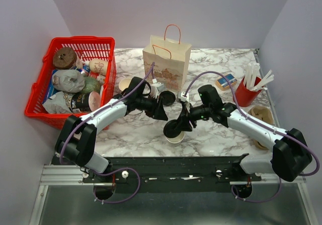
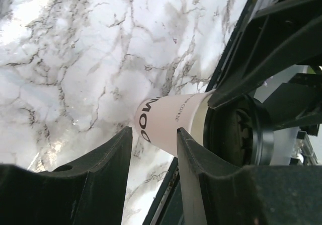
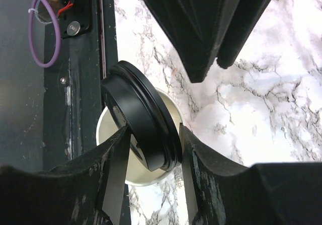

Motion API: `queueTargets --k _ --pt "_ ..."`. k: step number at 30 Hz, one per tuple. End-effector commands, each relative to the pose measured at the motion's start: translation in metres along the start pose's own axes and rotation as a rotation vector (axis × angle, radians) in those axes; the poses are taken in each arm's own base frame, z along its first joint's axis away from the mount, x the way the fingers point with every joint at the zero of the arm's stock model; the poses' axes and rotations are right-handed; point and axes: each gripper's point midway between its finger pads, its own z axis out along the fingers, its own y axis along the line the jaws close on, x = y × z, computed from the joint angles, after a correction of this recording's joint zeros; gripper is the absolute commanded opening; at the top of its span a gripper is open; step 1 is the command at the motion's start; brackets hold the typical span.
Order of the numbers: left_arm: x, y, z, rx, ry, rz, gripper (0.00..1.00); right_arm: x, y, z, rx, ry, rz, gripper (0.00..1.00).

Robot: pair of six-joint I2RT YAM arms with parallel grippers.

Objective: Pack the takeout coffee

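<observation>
The takeout coffee's whitish paper cup (image 1: 176,138) stands on the marble table (image 1: 131,134) in front of the arms. My right gripper (image 1: 179,126) is shut on its round black lid (image 1: 172,129) and holds it tilted on edge over the cup's open mouth. In the right wrist view the lid (image 3: 143,122) sits between my fingers, above the cup's cream inside (image 3: 113,134). My left gripper (image 1: 163,115) is open, just left of the cup. In the left wrist view the printed cup wall (image 2: 166,122) lies just beyond my spread fingertips (image 2: 126,139). The paper bag (image 1: 168,59) stands upright behind.
A red basket (image 1: 35,96) full of groceries stands at the far left. A tan cup (image 1: 126,84) and a flat black lid (image 1: 169,98) lie near the bag. A red cup of white sticks (image 1: 246,91) and a brown tray (image 1: 262,115) are at right.
</observation>
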Motion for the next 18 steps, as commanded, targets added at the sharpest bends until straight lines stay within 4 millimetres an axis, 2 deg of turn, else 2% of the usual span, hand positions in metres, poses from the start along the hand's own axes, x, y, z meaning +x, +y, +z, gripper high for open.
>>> queueTargets --k 1,18 --pt "-0.010 0.011 -0.005 -0.098 -0.054 0.051 0.49 -0.006 0.005 0.000 -0.021 0.009 0.017 0.51" --pt "-0.006 -0.010 -0.001 -0.049 -0.085 0.122 0.49 -0.001 0.009 -0.001 -0.027 0.055 0.112 0.49"
